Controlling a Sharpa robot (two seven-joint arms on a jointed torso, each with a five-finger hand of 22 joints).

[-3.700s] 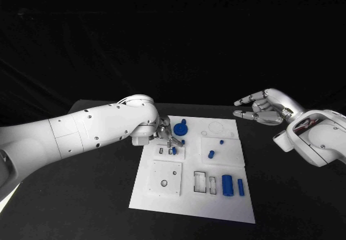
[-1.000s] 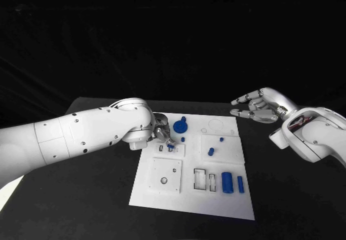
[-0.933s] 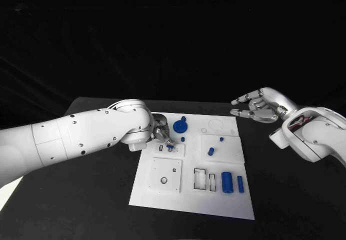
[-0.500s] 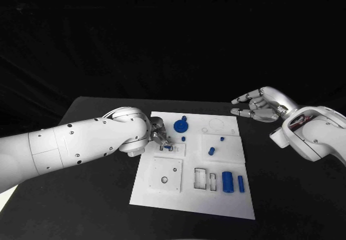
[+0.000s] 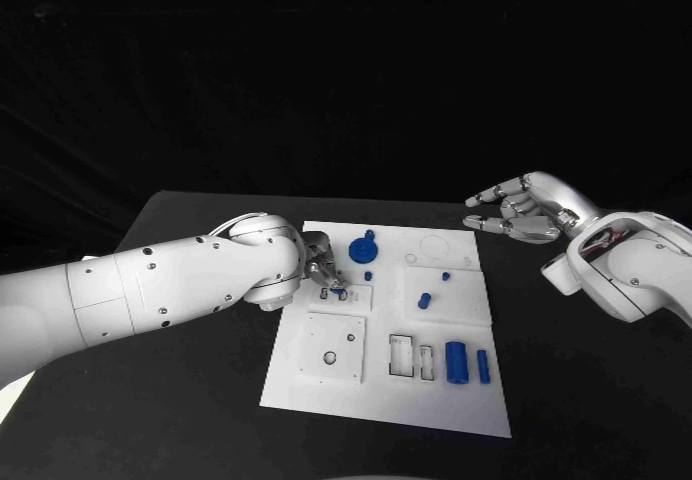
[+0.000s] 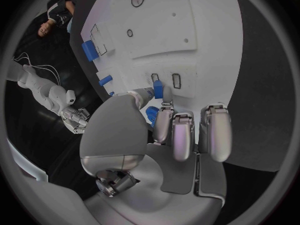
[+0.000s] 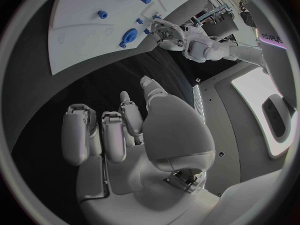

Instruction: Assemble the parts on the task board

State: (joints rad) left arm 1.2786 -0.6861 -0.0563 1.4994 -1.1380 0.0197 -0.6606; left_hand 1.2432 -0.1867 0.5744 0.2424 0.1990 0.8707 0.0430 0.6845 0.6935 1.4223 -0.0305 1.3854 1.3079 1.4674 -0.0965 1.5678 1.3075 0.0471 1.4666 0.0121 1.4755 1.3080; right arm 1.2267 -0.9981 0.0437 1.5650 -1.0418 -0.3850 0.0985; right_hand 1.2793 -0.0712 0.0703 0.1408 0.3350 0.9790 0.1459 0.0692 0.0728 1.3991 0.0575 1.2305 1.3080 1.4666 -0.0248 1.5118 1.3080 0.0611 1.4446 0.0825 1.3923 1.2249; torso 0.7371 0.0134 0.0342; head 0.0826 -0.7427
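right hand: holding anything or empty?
Empty. The right hand hovers off the task board's far right corner, fingers apart, nothing between them; its wrist view agrees.

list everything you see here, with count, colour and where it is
table: one, black, under everything
task board: one, white, mid-table
gear-like part: one, blue, board's far left
small pegs: two, blue, mid board, one right of the other
short cylinder: one, blue, near side of the right peg
long pieces: two, blue, side by side at the board's near right
held part: one, blue, in the left hand's fingers
left hand: silver, holds the part over the board's left slots
right hand: silver, fingers apart, raised right of the board, holds nothing
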